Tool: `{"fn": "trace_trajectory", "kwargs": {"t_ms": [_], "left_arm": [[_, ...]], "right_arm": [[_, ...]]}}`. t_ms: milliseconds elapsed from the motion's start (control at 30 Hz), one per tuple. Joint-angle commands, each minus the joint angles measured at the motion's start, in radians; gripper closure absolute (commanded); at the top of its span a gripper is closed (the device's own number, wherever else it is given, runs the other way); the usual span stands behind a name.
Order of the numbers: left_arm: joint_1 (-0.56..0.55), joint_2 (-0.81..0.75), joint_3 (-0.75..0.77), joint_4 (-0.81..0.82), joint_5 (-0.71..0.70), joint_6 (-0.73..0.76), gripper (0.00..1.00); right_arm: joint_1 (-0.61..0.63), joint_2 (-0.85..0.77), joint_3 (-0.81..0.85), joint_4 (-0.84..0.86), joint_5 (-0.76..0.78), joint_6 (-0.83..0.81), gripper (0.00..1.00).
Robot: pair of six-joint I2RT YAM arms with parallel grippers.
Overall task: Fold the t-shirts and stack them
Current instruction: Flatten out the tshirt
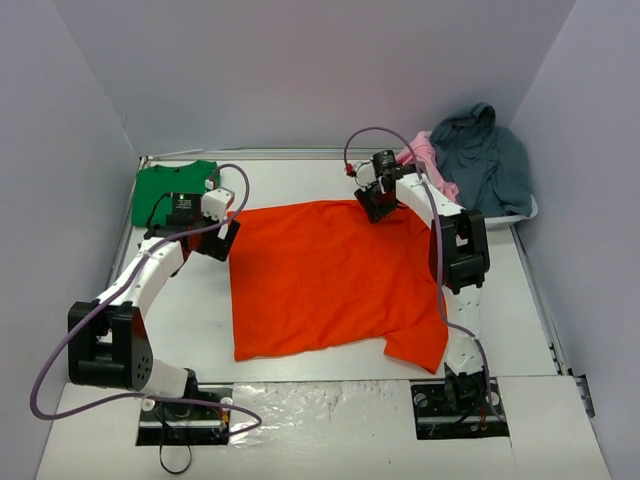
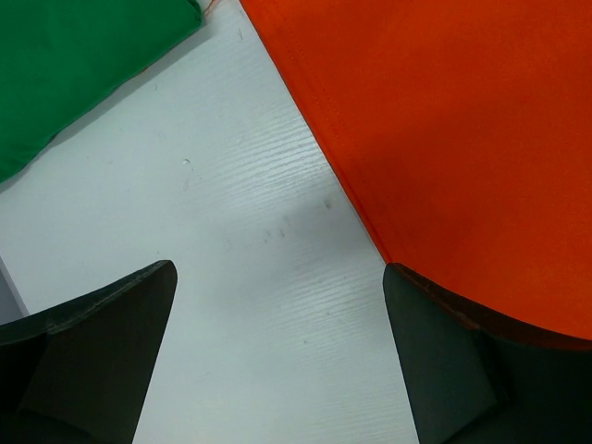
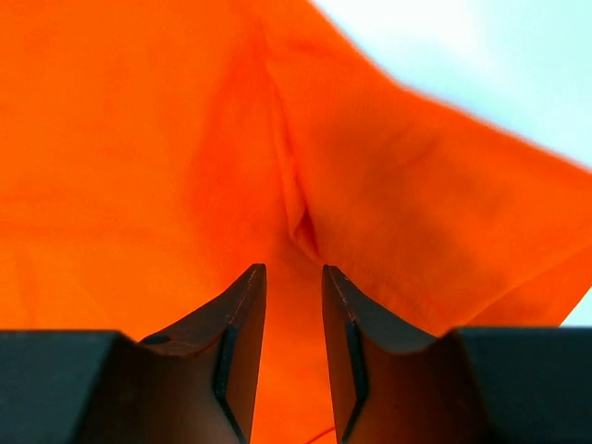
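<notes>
The orange t-shirt (image 1: 330,275) lies spread flat across the middle of the white table (image 1: 560,320), one sleeve pointing toward the near right. My right gripper (image 1: 375,207) is at the shirt's far edge. In the right wrist view its jaws (image 3: 293,273) are slightly open over orange cloth (image 3: 139,139), which puckers into a ridge just ahead of the tips. The green t-shirt (image 1: 170,190) lies folded at the far left corner. My left gripper (image 1: 216,240) hovers open by the orange shirt's left edge. Bare table shows between its fingers (image 2: 279,277), beside the orange cloth (image 2: 462,139) and green cloth (image 2: 74,65).
A heap of grey-blue clothing (image 1: 485,160) with a pink garment (image 1: 425,155) sits at the far right corner, close behind the right arm. Pale walls enclose the table on three sides.
</notes>
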Motion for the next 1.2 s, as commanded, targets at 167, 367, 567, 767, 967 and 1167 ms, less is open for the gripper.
{"fn": "trace_trajectory", "kwargs": {"t_ms": [167, 367, 567, 767, 967, 1167], "left_arm": [[0.011, 0.017, -0.002, 0.01, 0.006, -0.003, 0.06], [0.011, 0.032, -0.004, 0.011, 0.006, 0.002, 0.06], [0.011, 0.037, -0.006, 0.01, 0.007, 0.003, 0.06], [0.011, 0.031, -0.006, 0.004, 0.016, 0.007, 0.06], [0.011, 0.026, -0.004, -0.005, 0.025, 0.008, 0.06], [0.011, 0.034, 0.004, -0.012, 0.041, 0.007, 0.06]], "right_arm": [[0.033, 0.079, 0.127, -0.033, 0.024, -0.002, 0.66], [0.05, 0.135, 0.182, -0.033, 0.061, -0.002, 0.69], [0.048, 0.146, 0.204, -0.033, 0.083, 0.006, 0.97], [0.047, 0.096, 0.179, -0.033, 0.115, -0.007, 0.99], [0.048, 0.053, 0.162, -0.03, 0.177, -0.027, 1.0], [0.042, 0.036, 0.239, -0.027, 0.258, -0.056, 1.0]]}}
